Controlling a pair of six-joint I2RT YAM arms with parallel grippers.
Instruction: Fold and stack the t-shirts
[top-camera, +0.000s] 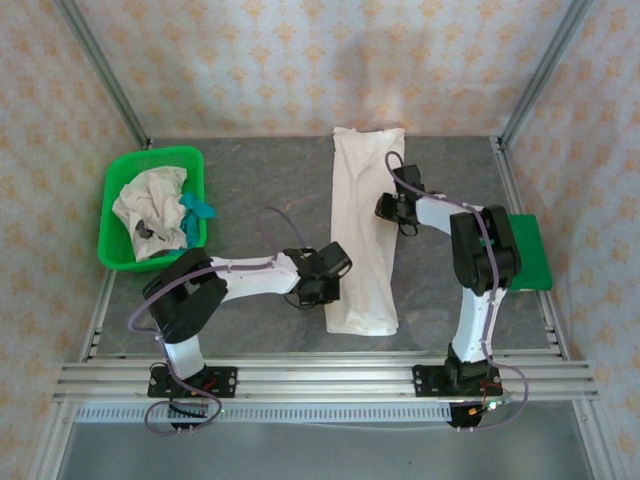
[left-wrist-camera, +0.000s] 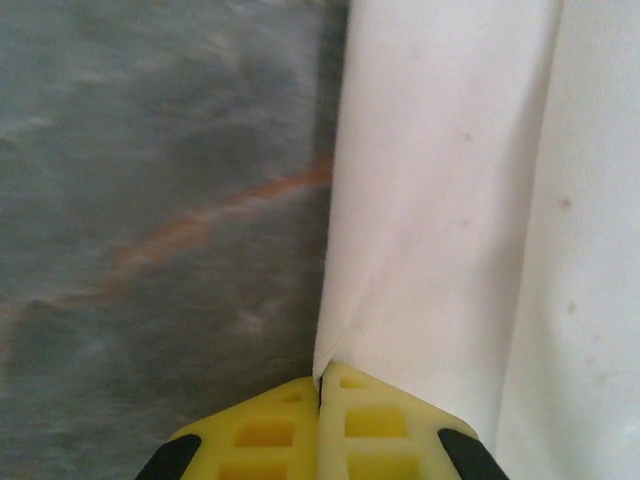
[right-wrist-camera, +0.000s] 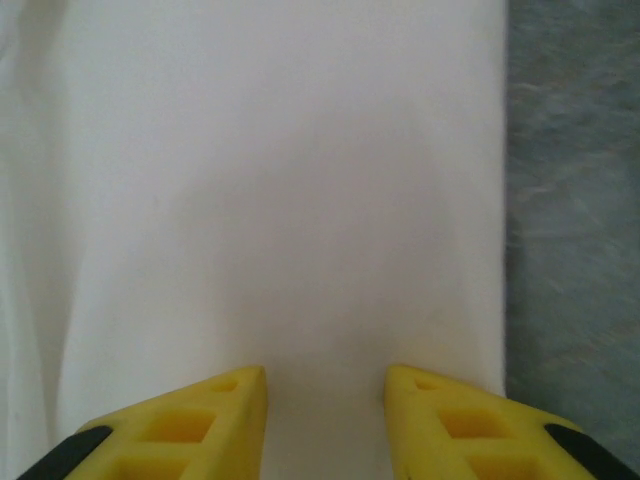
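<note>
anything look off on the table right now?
Nothing spilled or damaged. Minor: the shirt, folded into a long strip, puckers at its left edge where the shut left hand pinches it. The mat lies across the right rail of the table. Other shirts sit crumpled in the basket.

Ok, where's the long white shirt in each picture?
Top external: the long white shirt lies mid-table, running far to near.
Left wrist: shirt on the right, edge pinched in the left tool.
Right wrist: shirt left and middle, under the open right tool.
Shared landmark: the grey table beside its long edge.
</note>
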